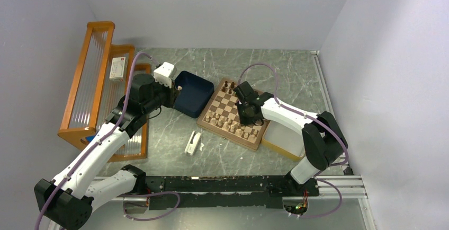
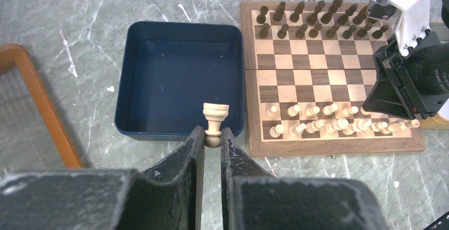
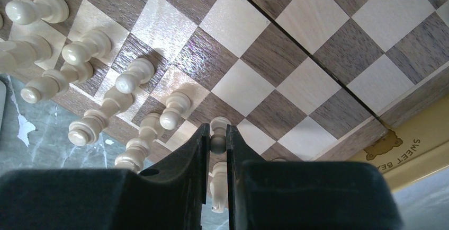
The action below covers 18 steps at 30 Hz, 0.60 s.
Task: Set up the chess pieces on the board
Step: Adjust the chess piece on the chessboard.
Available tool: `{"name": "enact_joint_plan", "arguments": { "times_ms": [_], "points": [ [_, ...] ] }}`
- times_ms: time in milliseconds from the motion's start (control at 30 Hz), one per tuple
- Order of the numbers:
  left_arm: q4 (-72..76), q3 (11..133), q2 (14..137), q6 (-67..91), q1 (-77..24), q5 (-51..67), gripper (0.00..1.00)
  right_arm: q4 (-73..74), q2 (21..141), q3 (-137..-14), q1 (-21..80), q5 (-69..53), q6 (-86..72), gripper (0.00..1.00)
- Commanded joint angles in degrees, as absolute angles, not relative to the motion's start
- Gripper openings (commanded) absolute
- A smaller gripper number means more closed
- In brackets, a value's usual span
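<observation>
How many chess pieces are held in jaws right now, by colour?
Pale tan: 2, a pawn in the jaws of the left gripper and a small piece in the jaws of the right gripper
Dark brown: 0
Total: 2

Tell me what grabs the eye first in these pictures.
The square wooden checkered chessboard dominates mid-table, dark brown pieces lining its far rows, pale tan pieces crowding its near rows. The left gripper pinches a pale tan round-headed piece above the dark blue square tray's near rim; the right gripper pinches a pale pawn-like piece at the board's edge.
</observation>
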<state>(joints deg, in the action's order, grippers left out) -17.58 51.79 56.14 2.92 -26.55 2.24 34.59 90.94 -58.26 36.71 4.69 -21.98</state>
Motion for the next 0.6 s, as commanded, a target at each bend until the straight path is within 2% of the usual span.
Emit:
{"name": "enact_joint_plan", "arguments": {
  "times_ms": [0,367,567],
  "points": [
    [-16.04,51.24,55.32,2.26,-26.94,3.29,0.05,33.49,92.51,-59.41,37.25,4.68,-23.17,0.13],
    [-16.03,51.31,55.12,2.26,-26.94,3.47,0.05,33.27,92.54,-58.76,37.46,5.05,-23.6,0.14],
    [-16.0,51.28,55.17,2.27,-26.98,3.6,0.05,33.72,92.21,-59.39,37.47,5.43,-23.71,0.21]
  ]
}}
